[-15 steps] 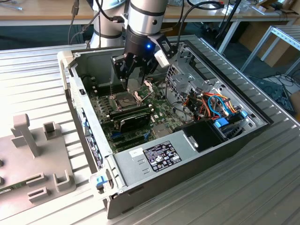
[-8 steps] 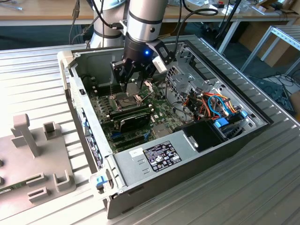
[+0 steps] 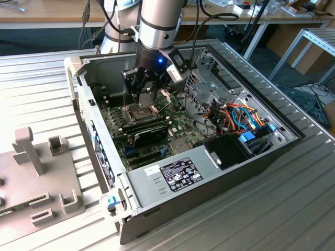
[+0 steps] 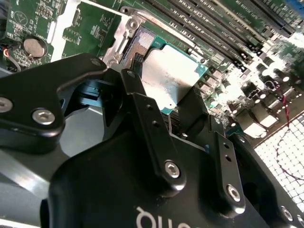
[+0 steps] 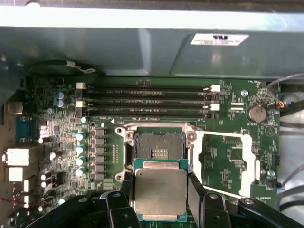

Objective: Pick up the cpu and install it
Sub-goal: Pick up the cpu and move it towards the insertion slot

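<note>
The cpu (image 5: 160,191), a small square chip with a dull silver top and green rim, is clamped between the black fingers (image 5: 195,189) of my gripper (image 5: 160,192). It hangs just above the motherboard (image 5: 66,142), beside the bare socket (image 5: 159,146) and slightly off from it. In the second wrist view the cpu (image 4: 168,76) is tilted in the picture, with the socket (image 4: 137,45) past its edge. In the exterior view my gripper (image 3: 145,91) reaches down into the open computer case (image 3: 78,78) over the socket (image 3: 140,111).
The silver socket frame (image 5: 223,137) lies swung open beside the socket. Memory slots (image 5: 147,100) and a coin battery (image 5: 257,113) are close by. A long black card (image 3: 149,133), the power supply (image 3: 175,175), a drive cage with cables (image 3: 235,117) and a grey fixture (image 3: 36,178) surround the work area.
</note>
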Available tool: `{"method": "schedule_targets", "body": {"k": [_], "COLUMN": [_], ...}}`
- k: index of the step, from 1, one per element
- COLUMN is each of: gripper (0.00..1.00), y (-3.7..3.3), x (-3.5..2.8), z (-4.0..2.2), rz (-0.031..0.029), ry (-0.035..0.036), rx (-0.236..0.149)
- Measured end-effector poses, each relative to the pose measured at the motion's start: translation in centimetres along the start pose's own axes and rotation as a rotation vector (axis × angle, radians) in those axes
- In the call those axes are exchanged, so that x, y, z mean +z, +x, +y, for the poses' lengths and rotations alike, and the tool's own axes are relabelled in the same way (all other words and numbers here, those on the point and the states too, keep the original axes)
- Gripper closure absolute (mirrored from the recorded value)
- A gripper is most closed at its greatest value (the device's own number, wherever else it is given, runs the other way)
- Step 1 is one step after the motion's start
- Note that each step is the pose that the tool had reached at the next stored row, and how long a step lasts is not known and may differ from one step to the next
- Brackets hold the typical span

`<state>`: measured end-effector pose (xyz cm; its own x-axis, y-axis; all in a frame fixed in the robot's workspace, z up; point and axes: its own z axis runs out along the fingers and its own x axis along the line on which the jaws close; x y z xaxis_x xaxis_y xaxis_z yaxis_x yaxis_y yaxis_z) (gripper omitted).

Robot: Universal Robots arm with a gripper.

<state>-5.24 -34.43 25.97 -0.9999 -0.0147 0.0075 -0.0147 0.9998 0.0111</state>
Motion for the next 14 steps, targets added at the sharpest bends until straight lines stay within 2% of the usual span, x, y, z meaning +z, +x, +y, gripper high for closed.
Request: {"method": "schedule_targets", "body": {"k": [2, 6, 14], "gripper": [0.45, 0.45, 0.45], "y": [-0.01, -0.02, -0.02], "x": [0.2, 1.2, 1.29], "z": [0.19, 0.33, 0.37], "rz": [-0.0001, 0.0001, -0.0001], "ry": [-0.0002, 0.0001, -0.0002], "rx": [-0.005, -0.01, -0.01]}}
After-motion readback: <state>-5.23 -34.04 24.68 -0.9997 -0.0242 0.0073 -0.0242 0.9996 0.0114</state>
